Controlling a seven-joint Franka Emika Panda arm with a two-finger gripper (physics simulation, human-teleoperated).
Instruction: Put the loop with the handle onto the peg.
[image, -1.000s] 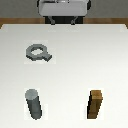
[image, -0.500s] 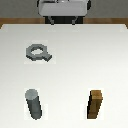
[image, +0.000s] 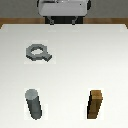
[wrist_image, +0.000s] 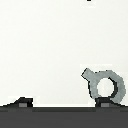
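The loop with the handle (image: 30, 52) is a flat grey octagonal ring lying on the white table (image: 70, 65), towards the exterior view's left, with its stubby tab pointing towards the near right. The peg (image: 34, 104) is an upright dark grey cylinder near the front, in front of the ring and apart from it. My gripper (image: 62, 21) hangs high at the far edge of the table, open and empty, well away from both. In the wrist view the ring (wrist_image: 93, 78) lies just beyond one fingertip (wrist_image: 103, 102); the other fingertip (wrist_image: 23, 102) is far apart from it.
A brown wooden square-sided block (image: 96, 104) stands upright near the front, on the exterior view's right, level with the peg. The robot's base (image: 62, 7) sits behind the table's far edge.
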